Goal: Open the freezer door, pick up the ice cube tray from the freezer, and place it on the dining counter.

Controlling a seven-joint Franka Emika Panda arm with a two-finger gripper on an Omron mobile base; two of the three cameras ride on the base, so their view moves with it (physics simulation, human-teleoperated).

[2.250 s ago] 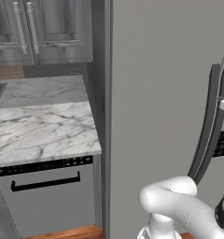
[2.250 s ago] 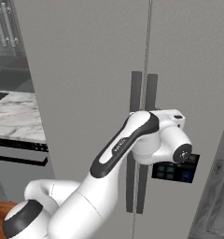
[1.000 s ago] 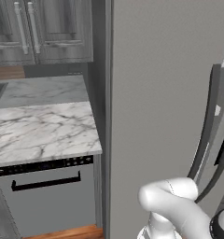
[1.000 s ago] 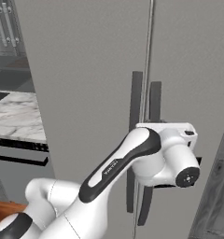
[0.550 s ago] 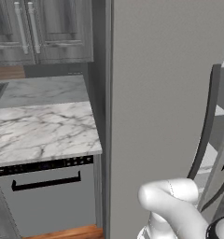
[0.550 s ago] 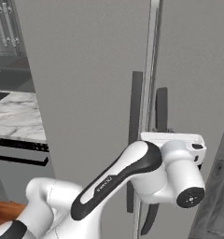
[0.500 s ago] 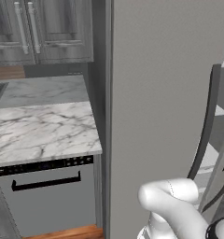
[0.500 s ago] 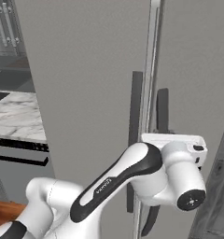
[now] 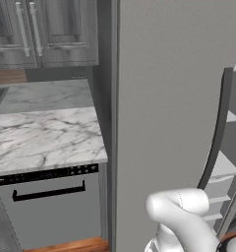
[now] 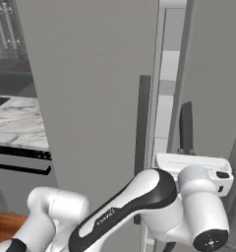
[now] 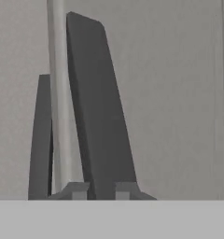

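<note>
Freezer door (image 10: 90, 98) now swung ajar; a second ago it was less open, and the gap beside it shows pale shelf edges (image 9: 223, 170). Claw (image 11: 102, 190) clamped on the door's dark bar handle (image 11: 97, 107), fingertips (image 11: 79, 190) on either side of it. In the right base view the wrist hides the claw. Neighbouring door handle (image 11: 40, 140) just beside. Marble countertop (image 9: 41, 138) at left, cut off by the frame.

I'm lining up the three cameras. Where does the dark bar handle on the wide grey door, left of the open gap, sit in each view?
Left base view: the handle runs down the door's right edge, far right.
Right base view: the upright bar near centre, just left of the gap.
Hand view: the narrower bar at left.
Shared landmark in the base views: the pale fridge interior right beside it.
</note>
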